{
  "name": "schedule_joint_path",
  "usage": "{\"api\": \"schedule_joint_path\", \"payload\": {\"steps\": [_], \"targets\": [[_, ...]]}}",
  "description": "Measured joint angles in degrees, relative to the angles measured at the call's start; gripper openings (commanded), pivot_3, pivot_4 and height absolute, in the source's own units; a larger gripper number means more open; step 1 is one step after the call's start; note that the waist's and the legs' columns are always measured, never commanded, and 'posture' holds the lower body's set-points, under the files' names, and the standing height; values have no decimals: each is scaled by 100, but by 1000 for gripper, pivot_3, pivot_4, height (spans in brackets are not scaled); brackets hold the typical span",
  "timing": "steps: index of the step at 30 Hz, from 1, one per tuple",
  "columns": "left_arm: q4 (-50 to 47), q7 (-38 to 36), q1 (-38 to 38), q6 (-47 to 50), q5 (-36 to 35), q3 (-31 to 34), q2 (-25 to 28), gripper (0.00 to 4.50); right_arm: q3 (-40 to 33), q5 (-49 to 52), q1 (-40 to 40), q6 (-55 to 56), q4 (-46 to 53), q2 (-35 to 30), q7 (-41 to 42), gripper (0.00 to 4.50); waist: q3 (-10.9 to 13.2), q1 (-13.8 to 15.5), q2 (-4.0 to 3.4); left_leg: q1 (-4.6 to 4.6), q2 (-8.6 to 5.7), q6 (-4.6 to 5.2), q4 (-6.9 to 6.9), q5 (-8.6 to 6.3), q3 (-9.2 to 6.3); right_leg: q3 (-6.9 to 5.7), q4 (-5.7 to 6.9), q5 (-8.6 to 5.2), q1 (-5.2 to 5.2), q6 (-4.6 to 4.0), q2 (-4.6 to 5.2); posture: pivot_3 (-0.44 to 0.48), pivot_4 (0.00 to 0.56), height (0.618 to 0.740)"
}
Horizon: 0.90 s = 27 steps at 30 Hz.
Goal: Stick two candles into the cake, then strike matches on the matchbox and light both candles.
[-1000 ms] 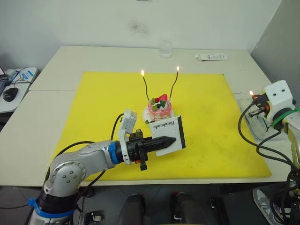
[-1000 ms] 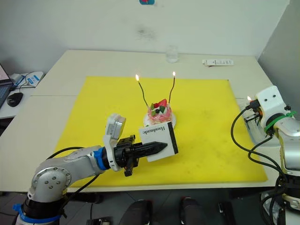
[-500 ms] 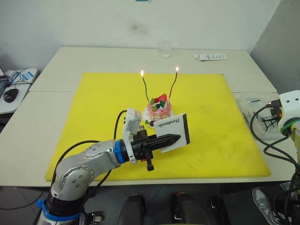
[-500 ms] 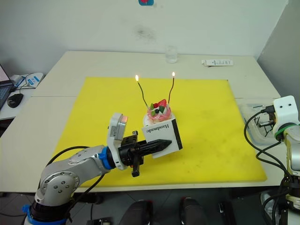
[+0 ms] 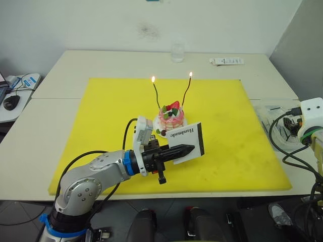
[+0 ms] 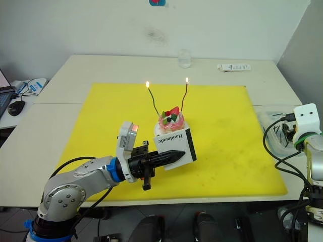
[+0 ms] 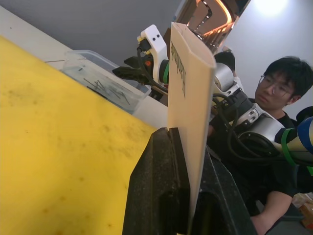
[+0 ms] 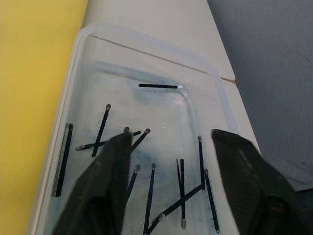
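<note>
Yellow matting covers the tabletop (image 5: 60, 75) in the head views. On it the cake (image 5: 171, 117) stands just beyond the left tool (image 5: 185, 149), and both candles (image 5: 157, 94) planted in it carry small flames, so the lighting looks done. The left tool is clenched on the matchbox (image 5: 185, 140), held on edge off the mat with its black strip turned toward the right arm, probably to offer a firm striking face. The right tool (image 6: 285, 132) hangs well off to the side, over a clear tray (image 6: 268, 132).

In the left wrist view the matchbox stands upright, pinched between the two black fingers (image 7: 156, 186), with a person (image 7: 286, 88) behind.

In the right wrist view the right tool is released and empty, just above the matches (image 8: 152, 181) lying scattered in the tray, seemingly to drop a spent match.
</note>
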<state>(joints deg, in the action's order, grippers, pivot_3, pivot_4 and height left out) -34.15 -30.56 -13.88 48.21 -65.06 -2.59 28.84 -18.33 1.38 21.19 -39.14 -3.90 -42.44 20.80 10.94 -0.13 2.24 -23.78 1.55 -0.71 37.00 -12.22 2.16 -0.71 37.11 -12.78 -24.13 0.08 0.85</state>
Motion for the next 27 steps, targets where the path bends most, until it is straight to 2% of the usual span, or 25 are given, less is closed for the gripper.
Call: {"api": "schedule_joint_path", "payload": {"steps": [1, 2, 10, 16, 20, 23, 27], "targets": [[0, 0, 0, 0, 0, 0, 0, 0, 0, 1, 12, 5, -5, 0, 0, 4251, 0, 0, 0, 0, 0, 0, 0, 0, 0, 0, 0, 0, 0, 0, 0, 0, 150, 740], [0, 0, 0, 0, 0, 0, 0, 0, 0, 2, 20, 7, -4, 0, 0, 4484, 0, 0, 0, 0, 0, 0, 0, 0, -1, -1, 0, 0, 0, 0, 0, 0, 150, 740], [0, -15, -1, 4, 0, 0, 18, 0, 0, 23, 26, 277, 3, -5, 51, 4484, 0, 0, -1, 0, 0, 0, 0, 0, 0, 0, 1, 0, 0, 0, -1, 0, 150, 740], [1, -3, 26, 58, -66, 49, 141, 0, 275, 491, -16, 606, 594, -30, 888, 4484, -2, -11, -3, 2, 6, 0, 0, 0, -6, -2, 3, 0, 0, 0, -7, 0, 150, 740], [82, 415, 141, 312, -869, 301, 143, 0, 534, 999, -113, 610, 1213, -183, 1751, 4484, -2, -2, -3, 0, 9, 0, 0, 0, -9, -5, 1, 0, 0, 1, -6, 0, 150, 740], [423, 979, 131, 627, -1774, 444, 330, 0, 751, 1571, -232, 620, 1732, -424, 2642, 4484, -2, 0, -3, 2, 10, 0, 2, 0, -13, -8, 3, 0, 3, 1, 1, 0, 150, 740], [1002, 1571, 73, 1063, -2294, 335, 519, 0, 980, 2039, -280, 718, 2152, -650, 3498, 4484, -2, 1, -3, 3, 4, 0, 4, 0, -15, -8, 2, 1, 6, 2, -1, 0, 150, 740]]}}
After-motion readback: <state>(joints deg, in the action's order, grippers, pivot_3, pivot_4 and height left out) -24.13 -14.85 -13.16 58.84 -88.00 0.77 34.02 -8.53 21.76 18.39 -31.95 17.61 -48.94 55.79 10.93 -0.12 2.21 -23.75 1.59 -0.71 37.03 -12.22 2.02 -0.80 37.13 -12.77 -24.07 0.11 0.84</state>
